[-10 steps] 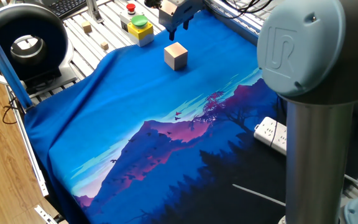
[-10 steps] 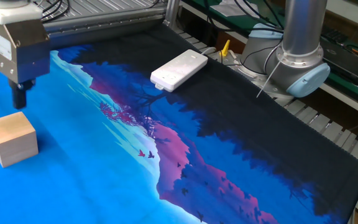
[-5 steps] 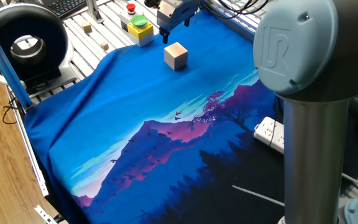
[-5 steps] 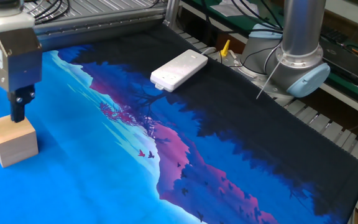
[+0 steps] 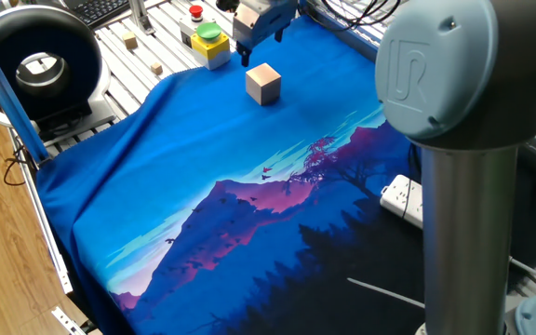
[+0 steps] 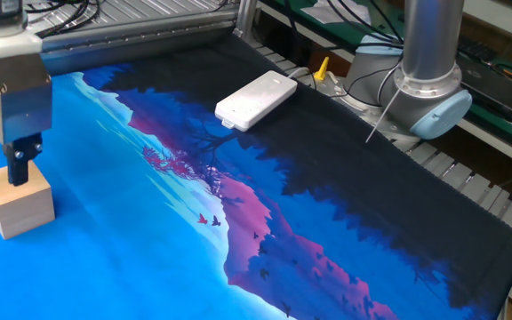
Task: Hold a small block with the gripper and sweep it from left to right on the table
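The small block (image 5: pixel 263 84) is a light tan wooden cube that sits on the blue part of the cloth-covered table (image 5: pixel 184 158), toward the far side. It also shows at the left edge of the other fixed view (image 6: pixel 16 204). My gripper (image 5: pixel 261 46) hangs just above and slightly behind the block, with its dark fingers apart and nothing between them. In the other fixed view one finger (image 6: pixel 18 165) overlaps the block's top edge. I cannot tell whether it touches the block.
A yellow box with a green button (image 5: pixel 210 42) stands just left of the gripper. Two tiny wooden cubes (image 5: pixel 130 39) lie on the bare slats. A white power strip (image 6: pixel 256 100) lies on the dark cloth. The arm's grey column (image 5: pixel 454 167) fills the right foreground.
My gripper has moved from beside the block to over it and has come lower. The block has not moved.
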Controlling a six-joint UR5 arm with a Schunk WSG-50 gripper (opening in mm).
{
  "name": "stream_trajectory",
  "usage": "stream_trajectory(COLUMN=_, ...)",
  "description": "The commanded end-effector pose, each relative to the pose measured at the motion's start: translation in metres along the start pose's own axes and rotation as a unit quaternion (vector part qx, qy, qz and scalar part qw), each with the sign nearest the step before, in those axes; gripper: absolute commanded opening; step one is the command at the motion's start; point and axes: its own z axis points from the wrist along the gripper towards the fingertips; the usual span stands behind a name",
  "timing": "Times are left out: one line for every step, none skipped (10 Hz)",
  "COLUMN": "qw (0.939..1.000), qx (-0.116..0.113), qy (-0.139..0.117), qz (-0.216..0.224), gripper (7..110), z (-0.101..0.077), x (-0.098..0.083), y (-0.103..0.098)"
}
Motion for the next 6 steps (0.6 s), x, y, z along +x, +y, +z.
stream_trajectory(qw=0.9998, qx=-0.009, qy=-0.015, qz=0.010, gripper=107, z=0.014, x=-0.001, y=0.006)
stream_trajectory(qw=0.9997, qx=-0.008, qy=-0.020, qz=0.010, gripper=88, z=0.020, x=-0.001, y=0.008)
stream_trajectory(qw=0.9997, qx=-0.007, qy=-0.021, qz=0.012, gripper=88, z=0.024, x=-0.001, y=0.009)
stream_trajectory(qw=0.9997, qx=-0.007, qy=-0.021, qz=0.012, gripper=88, z=0.026, x=0.000, y=0.010)
stream_trajectory(qw=0.9997, qx=-0.008, qy=-0.021, qz=0.011, gripper=88, z=0.027, x=0.000, y=0.012)
stream_trajectory(qw=0.9997, qx=-0.007, qy=-0.021, qz=0.010, gripper=88, z=0.030, x=0.000, y=0.012)
